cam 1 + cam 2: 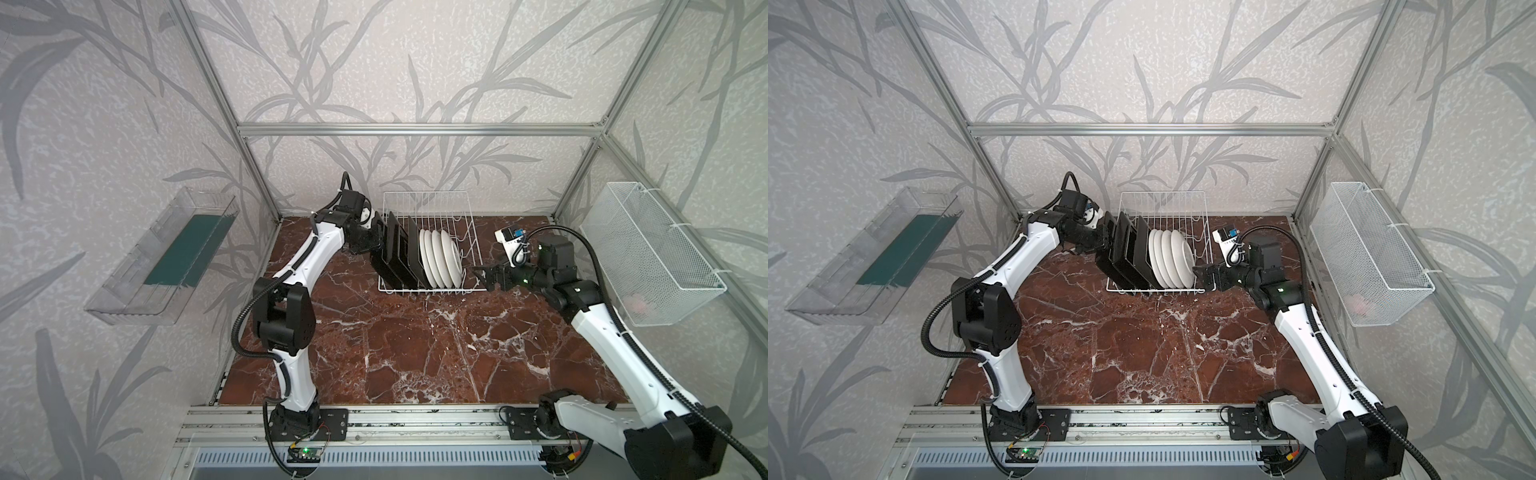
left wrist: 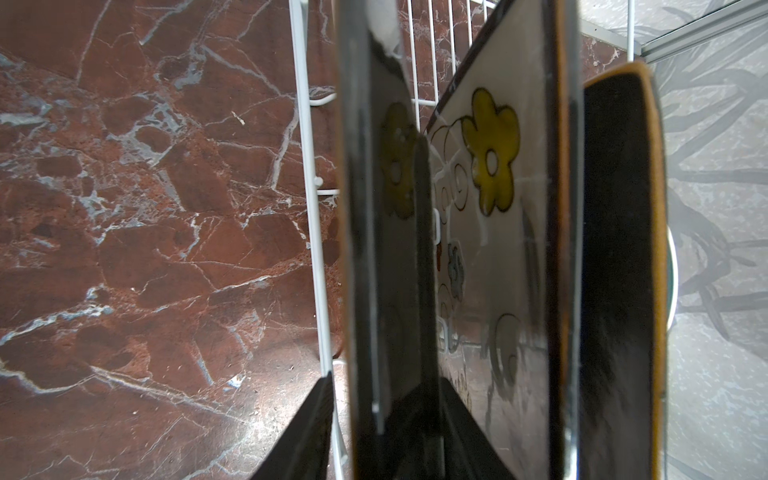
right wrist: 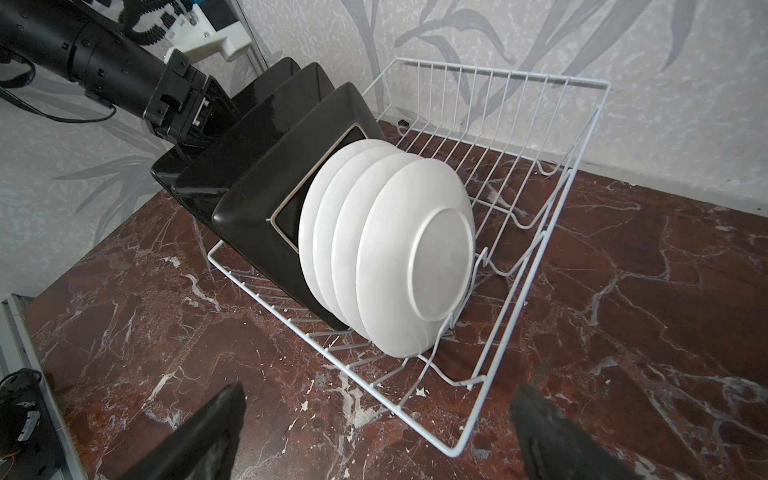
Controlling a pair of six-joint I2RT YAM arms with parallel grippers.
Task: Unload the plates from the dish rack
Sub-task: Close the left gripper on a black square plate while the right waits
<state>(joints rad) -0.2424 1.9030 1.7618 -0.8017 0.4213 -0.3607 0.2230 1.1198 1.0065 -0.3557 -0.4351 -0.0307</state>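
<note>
A: Top views, left side first: showed a clear tray (image 1: 124, 291) fixed to the wall, with a green sheet (image 1: 187, 253) lying inside.

B: And on the desk (image 1: 415, 353)?

A: Found the dish rack (image 1: 424, 208) at the back, close against the rear wall. Held every plate on edge across most of its width. Black square plates (image 1: 395, 253) at the left end, leaning, then four round white plates (image 1: 440, 257) packed close beside them.

B: Left jaws?

A: Sat at the rack's left end. Stood part-way apart in the left wrist view, astride the rim of the outermost black plate (image 2: 382, 270). Left a sliver of rack wire showing between one of the fingers (image 2: 307, 436) and that plate, so not clamped. Showed a cream face with yellow flowers (image 2: 490, 178) on the next plate along.

B: Right jaws?

A: Spread wide and empty, well above the desk just beside the rack's right front corner. Faced the white plates' undersides in the right wrist view.

B: Farther right?

A: Spotted a white mesh basket (image 1: 648, 257) hung on the wall, with something pale pink (image 1: 638, 305) at its bottom, too blurred to name.
</note>
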